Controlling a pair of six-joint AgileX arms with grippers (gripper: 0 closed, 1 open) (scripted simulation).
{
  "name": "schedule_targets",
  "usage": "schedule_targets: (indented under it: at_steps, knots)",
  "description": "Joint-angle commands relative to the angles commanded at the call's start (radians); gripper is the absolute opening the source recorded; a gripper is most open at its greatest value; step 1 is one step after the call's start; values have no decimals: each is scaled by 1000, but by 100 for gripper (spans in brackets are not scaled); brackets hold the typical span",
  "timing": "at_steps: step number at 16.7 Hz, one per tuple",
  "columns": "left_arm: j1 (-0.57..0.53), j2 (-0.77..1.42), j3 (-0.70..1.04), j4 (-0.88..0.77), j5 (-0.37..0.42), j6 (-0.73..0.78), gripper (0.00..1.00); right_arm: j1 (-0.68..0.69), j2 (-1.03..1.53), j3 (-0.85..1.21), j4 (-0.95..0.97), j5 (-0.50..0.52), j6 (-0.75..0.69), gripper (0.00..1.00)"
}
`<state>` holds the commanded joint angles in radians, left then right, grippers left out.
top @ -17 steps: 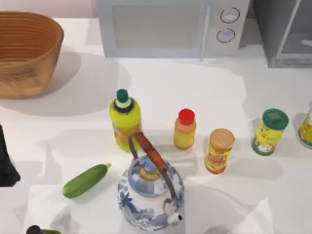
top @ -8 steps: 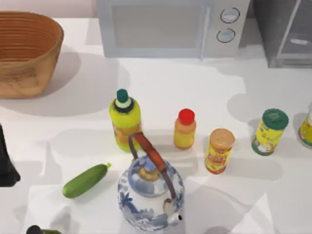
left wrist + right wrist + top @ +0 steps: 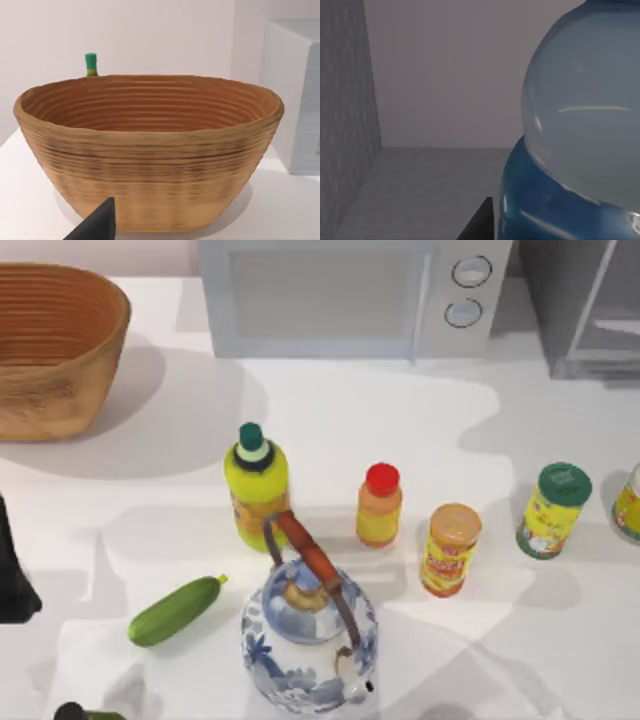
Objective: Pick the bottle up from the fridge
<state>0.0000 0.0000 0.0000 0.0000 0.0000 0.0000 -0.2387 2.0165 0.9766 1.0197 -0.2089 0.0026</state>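
Note:
The bottle (image 3: 580,130) looms very close in the right wrist view. It is clear plastic with a blue label band, and it stands on the grey floor inside the fridge (image 3: 350,125). A dark part of my right gripper (image 3: 479,225) sits right beside the bottle's label. In the top view the fridge (image 3: 585,310) is a grey box with a pale-framed door at the table's far right corner. My left arm (image 3: 12,575) is parked at the left edge of the table.
A white microwave (image 3: 350,295) stands left of the fridge and a woven basket (image 3: 55,345) sits at the far left. Mid-table are a yellow-green bottle (image 3: 257,485), an orange bottle (image 3: 380,505), several seasoning cans, a blue-white teapot (image 3: 308,635) and a cucumber (image 3: 176,610).
The shadows on the right half of the table have shifted and spread. None of the objects on the table has moved, and the left arm has stayed still.

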Motion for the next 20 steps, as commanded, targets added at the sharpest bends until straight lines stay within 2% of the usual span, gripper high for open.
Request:
schedule_targets:
  at_steps: [4,11,15,20]
  knots:
    - [0,0,0,0,0,0,100,-18,-84,-130,59,-13,2,0]
    - [0,0,0,0,0,0,100,-8,-113,-130,35,-9,6,0]
    - [0,0,0,0,0,0,100,18,-298,-132,-99,15,20,0]
    - [0,0,0,0,0,0,100,73,-746,-244,-388,72,38,0]
